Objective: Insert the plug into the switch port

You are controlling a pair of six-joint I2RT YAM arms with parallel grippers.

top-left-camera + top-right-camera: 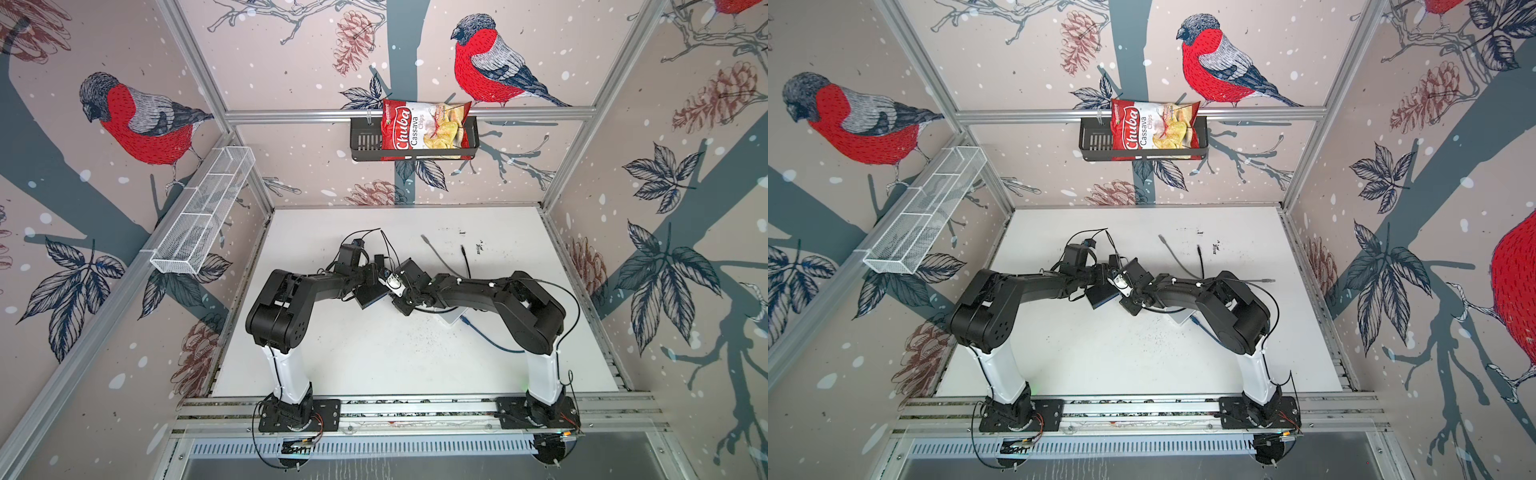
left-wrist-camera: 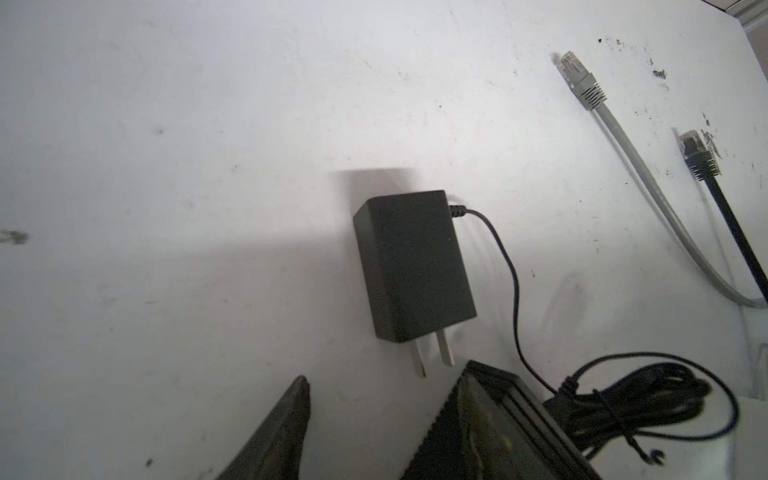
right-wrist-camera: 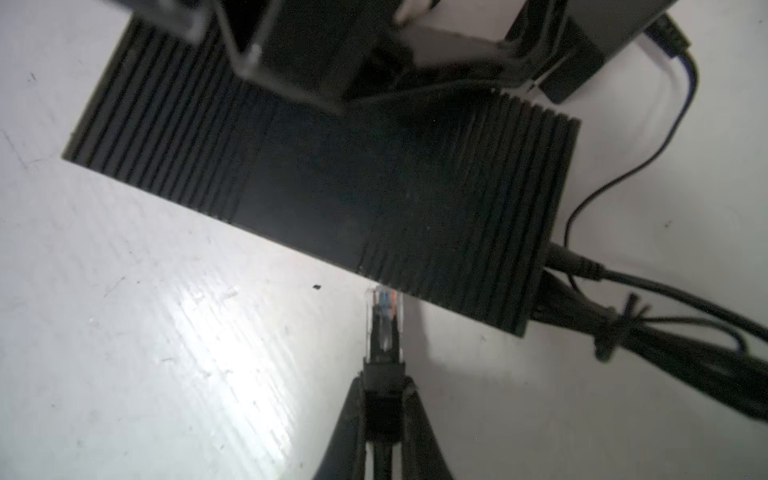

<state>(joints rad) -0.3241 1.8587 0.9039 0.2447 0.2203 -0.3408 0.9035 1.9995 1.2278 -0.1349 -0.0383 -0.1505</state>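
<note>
The switch (image 3: 332, 187) is a black ribbed box lying on the white table; it also shows in both top views (image 1: 368, 297) (image 1: 1100, 296). My right gripper (image 3: 383, 380) is shut on the black boot of a cable. The cable's clear plug (image 3: 384, 320) sticks out ahead of the fingers, and its tip sits right at the switch's near side edge. The port itself is hidden. My left gripper (image 2: 386, 395) is open: one finger (image 2: 286, 424) hangs over bare table, and the other is over the switch's corner (image 2: 490, 415).
A black power adapter (image 2: 415, 266) lies ahead of the left gripper, its thin lead running to a tied cable bundle (image 2: 636, 399). A loose grey cable (image 1: 434, 249) and a black cable (image 1: 464, 257) lie further back. A white box (image 1: 451, 318) and a blue cable (image 1: 490, 340) are under the right arm.
</note>
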